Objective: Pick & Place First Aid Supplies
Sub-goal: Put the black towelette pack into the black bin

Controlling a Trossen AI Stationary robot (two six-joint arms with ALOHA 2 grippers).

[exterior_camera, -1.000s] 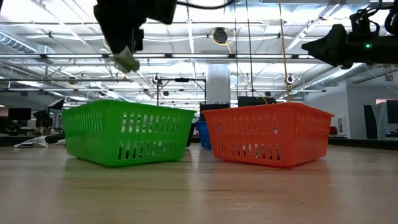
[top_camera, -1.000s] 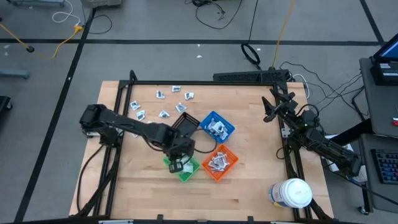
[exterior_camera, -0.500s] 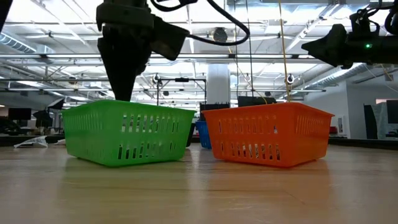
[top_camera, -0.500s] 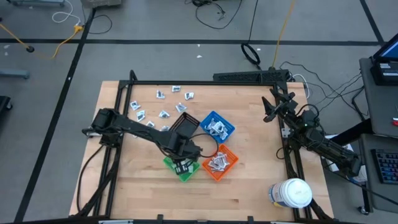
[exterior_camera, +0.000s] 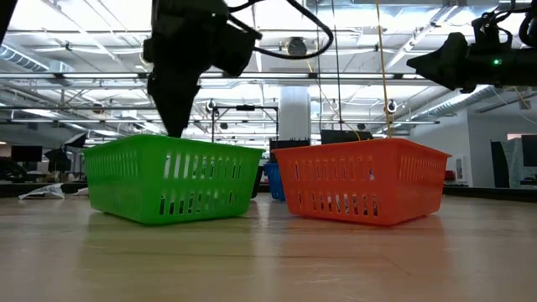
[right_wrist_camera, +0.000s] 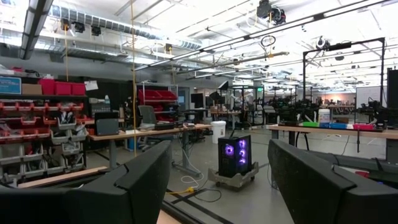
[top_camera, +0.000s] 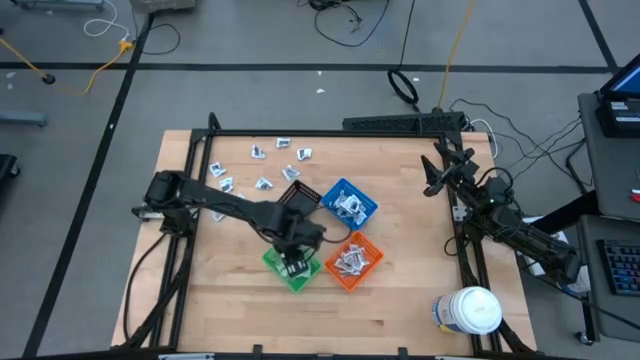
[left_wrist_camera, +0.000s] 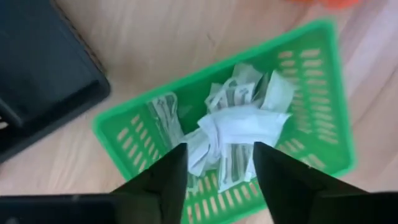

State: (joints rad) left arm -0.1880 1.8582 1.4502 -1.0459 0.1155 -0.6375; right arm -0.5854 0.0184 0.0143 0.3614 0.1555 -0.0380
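Left tool [left_wrist_camera: 214, 165] points down, fingers apart — right tool [top_camera: 430, 178] parked, open.

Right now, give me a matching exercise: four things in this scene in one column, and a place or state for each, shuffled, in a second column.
1. green bin
2. blue bin
3. white jar
4. right gripper

a. standing at the table's near right corner
b. raised by the right edge, fingers apart, nothing between them
c. under the left gripper, packets inside
d. farther back, beyond the orange bin

Pairs: 1-c, 2-d, 3-a, 4-b
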